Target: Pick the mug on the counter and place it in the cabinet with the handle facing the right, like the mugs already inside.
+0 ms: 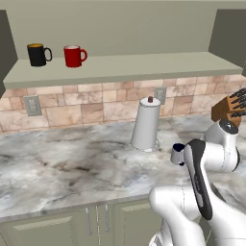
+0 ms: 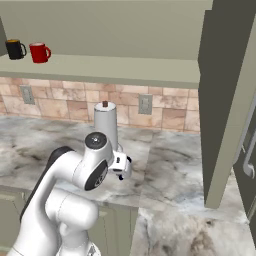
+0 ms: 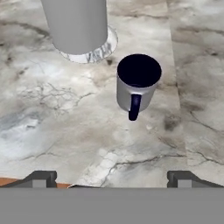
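Standing upright on the marbled bench (image 3: 52, 113), the grey mug (image 3: 136, 85) sat just beside a tall white canister (image 3: 78, 24), its dark handle (image 3: 134, 107) turned toward the camera. The hand (image 3: 112, 178) hovered above, fingers spread wide, holding nothing.

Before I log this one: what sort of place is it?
A simulated kitchen, by the look of it: a marbled stone counter under a tiled backsplash, an open wall cabinet holding mugs, and a knife block at the back.
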Motion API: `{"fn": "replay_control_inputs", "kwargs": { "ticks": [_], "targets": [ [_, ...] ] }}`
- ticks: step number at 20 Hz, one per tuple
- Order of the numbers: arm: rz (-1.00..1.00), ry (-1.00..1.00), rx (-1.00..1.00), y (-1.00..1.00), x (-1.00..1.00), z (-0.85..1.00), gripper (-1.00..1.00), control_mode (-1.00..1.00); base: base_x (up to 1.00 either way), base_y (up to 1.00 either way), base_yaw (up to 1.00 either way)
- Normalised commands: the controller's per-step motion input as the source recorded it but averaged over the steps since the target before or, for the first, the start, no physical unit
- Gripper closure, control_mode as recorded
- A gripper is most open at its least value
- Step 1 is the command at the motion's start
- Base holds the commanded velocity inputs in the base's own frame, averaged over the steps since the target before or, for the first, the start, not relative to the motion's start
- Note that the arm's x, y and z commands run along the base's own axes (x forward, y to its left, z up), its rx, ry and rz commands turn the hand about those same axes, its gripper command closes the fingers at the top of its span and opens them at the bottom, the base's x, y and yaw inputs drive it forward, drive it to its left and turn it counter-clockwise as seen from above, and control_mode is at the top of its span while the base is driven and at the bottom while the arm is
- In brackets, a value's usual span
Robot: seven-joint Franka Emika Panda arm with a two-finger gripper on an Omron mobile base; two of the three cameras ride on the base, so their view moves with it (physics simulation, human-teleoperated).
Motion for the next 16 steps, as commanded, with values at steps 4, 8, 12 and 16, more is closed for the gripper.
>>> {"fn": "replay_control_inputs", "kwargs": {
  "ticks": [4, 8, 12, 16],
  "targets": [
    [0.0, -0.08, 0.0, -0.12, 0.0, -0.36, -1.0, -1.0, 0.0, 0.0, 0.0],
    [0.0, -0.08, -0.01, -0.15, 0.04, -0.4, -1.0, -1.0, 0.0, 0.0, 0.0],
    [0.0, -0.09, -0.07, -0.08, 0.05, -0.45, -1.0, -1.0, 0.0, 0.0, 0.0],
    [0.0, -0.08, -0.07, -0.02, 0.18, -0.38, -1.0, -1.0, 0.0, 0.0, 0.0]
  ]
}}
